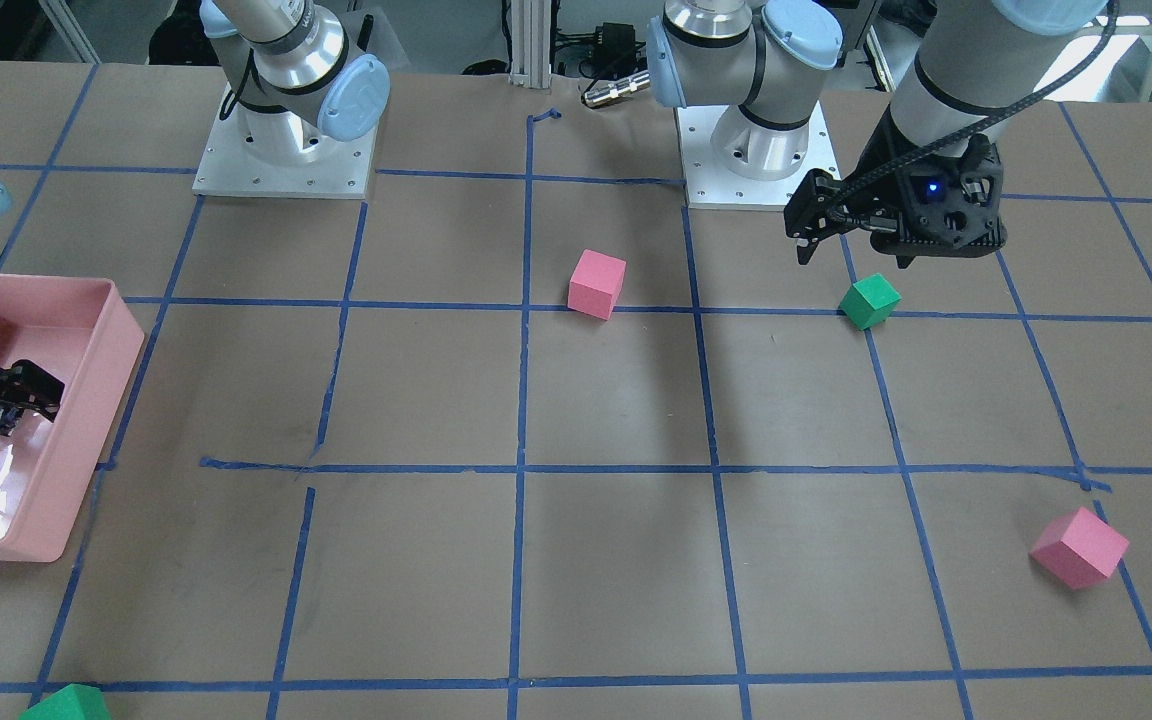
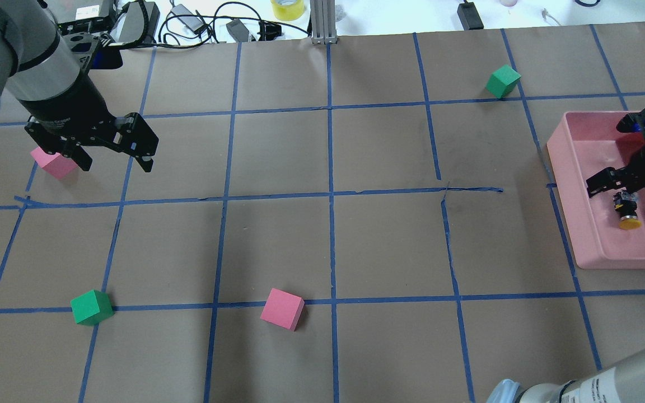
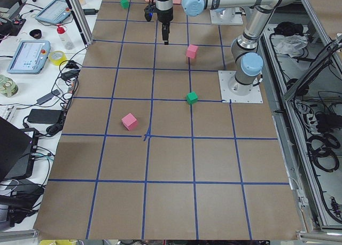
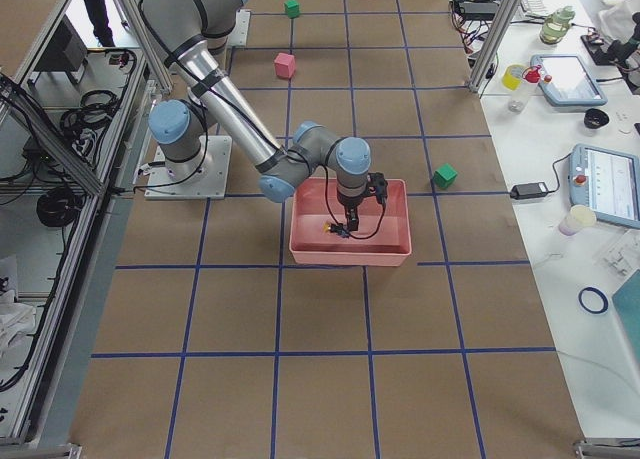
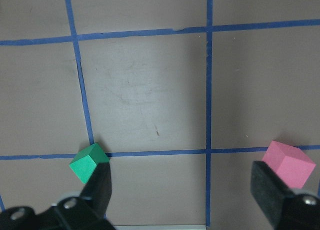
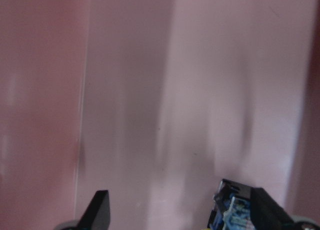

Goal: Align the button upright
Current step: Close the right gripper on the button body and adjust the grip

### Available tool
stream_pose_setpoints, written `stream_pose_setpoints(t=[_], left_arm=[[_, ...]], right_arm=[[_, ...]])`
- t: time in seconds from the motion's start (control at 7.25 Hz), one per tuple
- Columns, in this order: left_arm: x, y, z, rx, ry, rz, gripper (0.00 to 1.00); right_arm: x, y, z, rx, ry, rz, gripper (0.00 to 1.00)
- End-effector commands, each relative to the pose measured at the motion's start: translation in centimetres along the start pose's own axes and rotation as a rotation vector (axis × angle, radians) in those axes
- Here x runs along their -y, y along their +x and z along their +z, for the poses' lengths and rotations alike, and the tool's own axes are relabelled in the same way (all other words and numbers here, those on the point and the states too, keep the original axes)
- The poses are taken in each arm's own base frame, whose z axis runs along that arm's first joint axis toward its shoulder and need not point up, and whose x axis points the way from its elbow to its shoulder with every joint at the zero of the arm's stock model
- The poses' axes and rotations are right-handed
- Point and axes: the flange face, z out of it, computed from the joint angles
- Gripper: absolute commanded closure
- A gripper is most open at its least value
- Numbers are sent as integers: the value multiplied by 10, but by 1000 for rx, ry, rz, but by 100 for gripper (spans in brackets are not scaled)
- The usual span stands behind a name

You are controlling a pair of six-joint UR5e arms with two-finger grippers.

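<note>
Inside pink tray (image 2: 591,249), button (image 2: 628,211) touches 1 finger (image 6: 266,212) of wide-spread right gripper (image 6: 180,212).

Table (image 2: 277,157), seemingly paper-covered, blue-taped grid; pink tray (image 2: 613,262); two pink cubes (image 2: 282,309); two green cubes (image 2: 92,307).

A brown tabletop (image 2: 389,246) carries a blue tape grid (image 2: 331,196). A pink tray (image 2: 602,240) sits at its right edge. Well apart lie a near pink cube (image 2: 282,309), a far-left pink cube (image 2: 56,166), a near green cube (image 2: 92,307) and a far green cube (image 2: 503,81).

Left fingers (image 5: 100,190) spread wide, pointing down; right fingers (image 6: 98,211) likewise, all 4 apart.
</note>
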Motion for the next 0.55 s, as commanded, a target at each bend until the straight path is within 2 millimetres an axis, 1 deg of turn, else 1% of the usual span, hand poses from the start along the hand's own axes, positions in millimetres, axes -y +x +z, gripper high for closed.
stream_pose_setpoints(t=[0.0,0.41], left_arm=[[0,1,1,0,-3,2,0],[0,2,6,-1,-12,4,0]], right_arm=[[-4,-4,6,18,-4,1,0],[-5,-5,7,19,-7,-1,0]])
